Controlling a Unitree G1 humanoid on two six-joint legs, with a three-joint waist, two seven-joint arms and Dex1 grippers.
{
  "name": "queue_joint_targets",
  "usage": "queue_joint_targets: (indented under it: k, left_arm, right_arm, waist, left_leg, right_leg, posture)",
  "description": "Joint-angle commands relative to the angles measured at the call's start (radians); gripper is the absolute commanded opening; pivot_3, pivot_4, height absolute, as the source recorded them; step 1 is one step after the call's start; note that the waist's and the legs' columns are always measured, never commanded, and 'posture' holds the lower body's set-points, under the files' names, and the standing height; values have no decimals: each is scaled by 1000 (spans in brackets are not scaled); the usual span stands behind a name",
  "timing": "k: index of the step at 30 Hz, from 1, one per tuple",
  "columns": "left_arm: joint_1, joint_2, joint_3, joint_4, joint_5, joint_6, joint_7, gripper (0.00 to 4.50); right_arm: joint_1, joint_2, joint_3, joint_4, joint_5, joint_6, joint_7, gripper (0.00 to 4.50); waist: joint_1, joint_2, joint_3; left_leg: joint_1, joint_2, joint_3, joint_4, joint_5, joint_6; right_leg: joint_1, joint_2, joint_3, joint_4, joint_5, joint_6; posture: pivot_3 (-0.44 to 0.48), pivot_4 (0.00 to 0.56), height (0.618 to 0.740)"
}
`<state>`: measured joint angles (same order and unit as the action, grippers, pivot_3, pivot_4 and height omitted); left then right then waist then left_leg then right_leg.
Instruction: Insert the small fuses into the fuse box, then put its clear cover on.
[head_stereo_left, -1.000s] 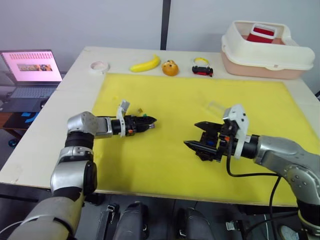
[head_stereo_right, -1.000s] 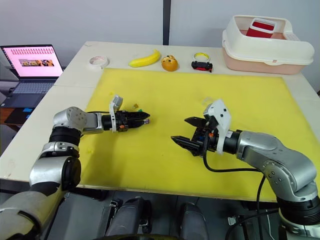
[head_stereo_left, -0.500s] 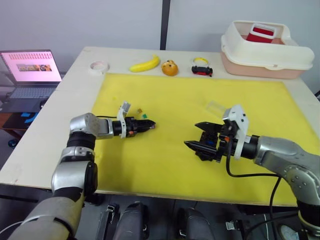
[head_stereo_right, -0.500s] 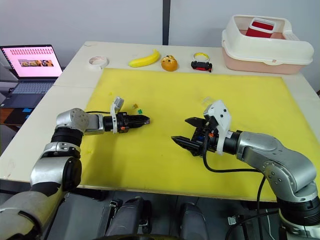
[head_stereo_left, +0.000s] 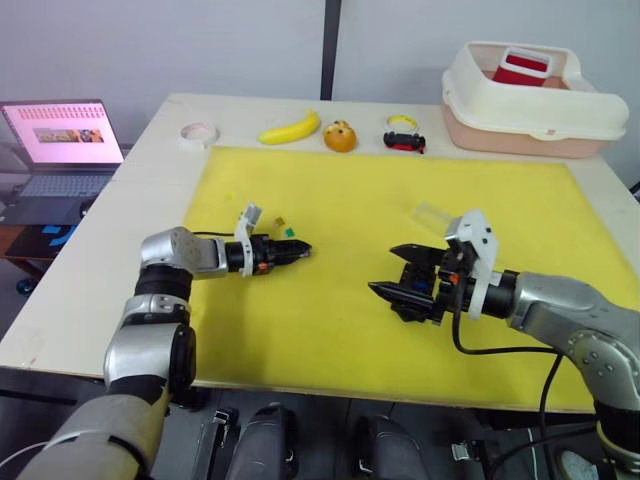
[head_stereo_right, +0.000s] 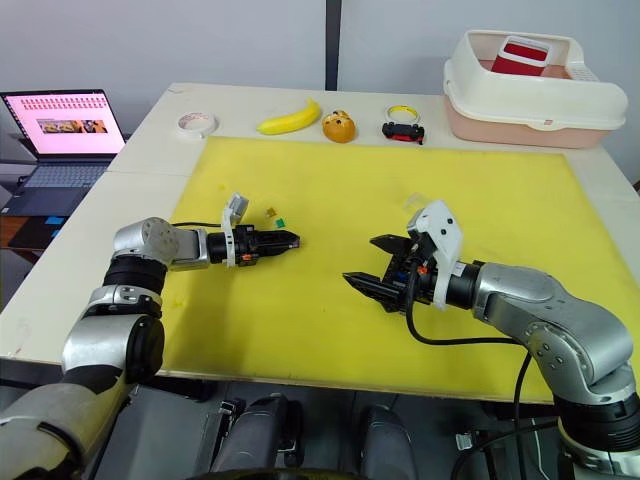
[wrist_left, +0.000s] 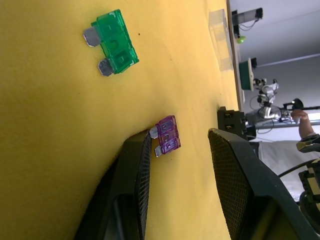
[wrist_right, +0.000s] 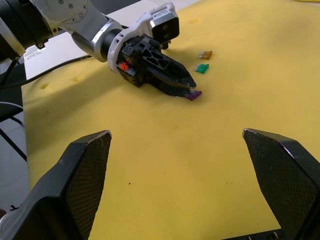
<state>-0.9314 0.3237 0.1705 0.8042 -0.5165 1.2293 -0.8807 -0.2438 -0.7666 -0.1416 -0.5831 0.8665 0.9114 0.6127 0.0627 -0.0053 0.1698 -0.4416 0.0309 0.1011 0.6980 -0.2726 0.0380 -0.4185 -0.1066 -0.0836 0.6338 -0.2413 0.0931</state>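
You're at the fuse pickup: left gripper (wrist_left: 177, 165) is spread around the purple fuse (wrist_left: 167, 135), centre frame; close on it. Right gripper (wrist_right: 175, 145) gapes empty.

the pale counter (head_stereo_left: 150, 150) carried a yellow mat (head_stereo_left: 330, 330); beyond the mat lay a tape roll (head_stereo_left: 199, 132), banana (head_stereo_left: 291, 128), orange (head_stereo_left: 341, 136), toy car (head_stereo_left: 405, 140) and cream bin (head_stereo_left: 530, 110)

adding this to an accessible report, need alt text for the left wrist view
The left gripper has its two black fingers open around a purple fuse lying on the yellow mat. A green fuse lies farther off on the mat, and the clear cover lies beyond it.
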Motion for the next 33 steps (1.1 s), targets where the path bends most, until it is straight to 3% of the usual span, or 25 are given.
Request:
queue_joint_targets:
  k: [1, 4, 14, 20, 25, 29, 33]
  left_arm:
    - [27, -23, -32, 41, 37, -7, 40, 1344]
    - [31, -6, -25, 45, 42, -5, 40, 14]
    - [53, 64, -10, -47, 9, 65, 20, 14]
    - [64, 142, 59, -265, -98, 224, 24, 14]
    - [71, 213, 157, -502, -274, 382, 35, 14]
    - [75, 173, 215, -633, -397, 385, 87, 14]
    - [64, 63, 275, -682, -466, 385, 170, 14]
  right_arm:
    - [-4, -12, -20, -24, 1, -9, 1, 4500]
    - [-1, -15, -24, -29, 3, -6, -1, 4500]
    - [14, -23, -30, -39, 11, -11, 1, 4500]
    - [5, -8, -48, -48, 52, 3, -17, 4500]
    - [-42, 81, -110, -43, 246, 51, -155, 4500]
    - [-94, 162, -115, -9, 369, 57, -307, 4500]
    - [-144, 261, -94, 50, 477, 47, -474, 4500]
  waist:
    - [0, 0, 0]
    - [0, 1, -1]
    - [-29, 4, -4]
    - [-51, 3, -3]
    - [-58, 0, -1]
    - [-48, 0, -1]
    - [-49, 0, -1]
  left_leg:
    - [0, 0, 0, 0, 0, 0]
    - [1, 0, 0, 0, 0, 0]
    - [2, 2, 0, -2, 0, -1]
    - [-1, 2, 0, -2, 1, -1]
    - [-1, 3, 0, -4, 3, -5]
    - [-1, 2, 0, -4, 5, -8]
    - [-1, 1, 0, -4, 5, -9]
  right_leg:
    - [0, 0, 0, 0, 0, 0]
    - [0, 0, 0, 0, 0, 0]
    - [0, 2, 0, 1, 0, 0]
    - [-4, 2, 0, 1, 0, 0]
    - [-6, 3, 1, 1, 0, 0]
    - [-5, 2, 1, 1, 0, 0]
    - [-4, 1, 1, 1, 0, 0]
  posture:
    - [0, 150, 740]
    - [0, 150, 740]
    - [0, 150, 740]
    - [0, 150, 740]
    - [0, 150, 740]
    - [0, 150, 740]
    - [0, 150, 740]
